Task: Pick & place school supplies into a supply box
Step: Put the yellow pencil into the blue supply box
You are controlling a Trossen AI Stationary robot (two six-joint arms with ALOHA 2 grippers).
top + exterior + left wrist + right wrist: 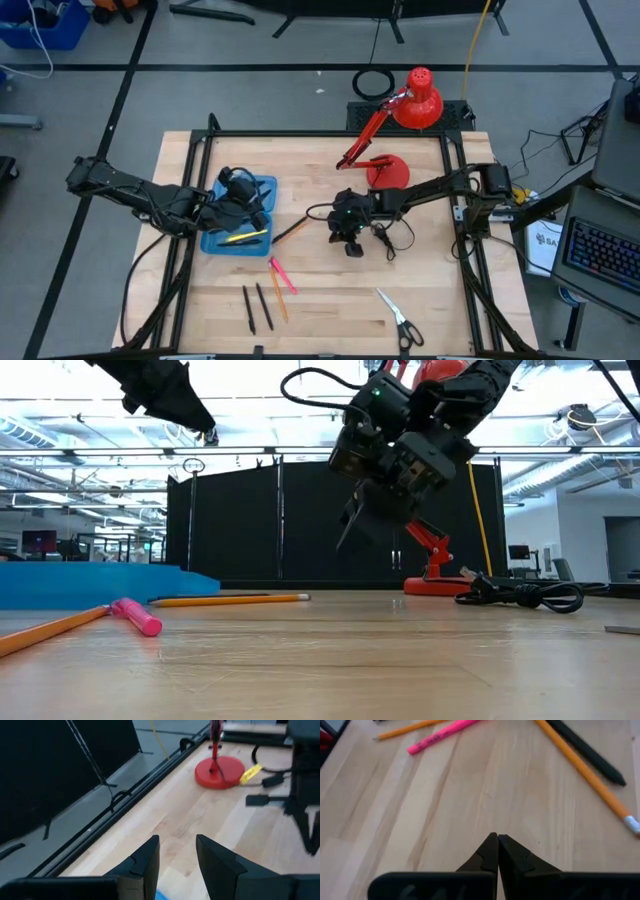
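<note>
High view: right pincer (353,249) clenched, empty, above table; left pincer (262,213) parted, seemingly empty, over supply box (212,243).

Red desk lamp (415,100) at the far edge of a light wooden table (430,290), round base (388,172) resting on the wood. Coiled black cable (390,236) nearby, possibly the lamp's cord.
</note>
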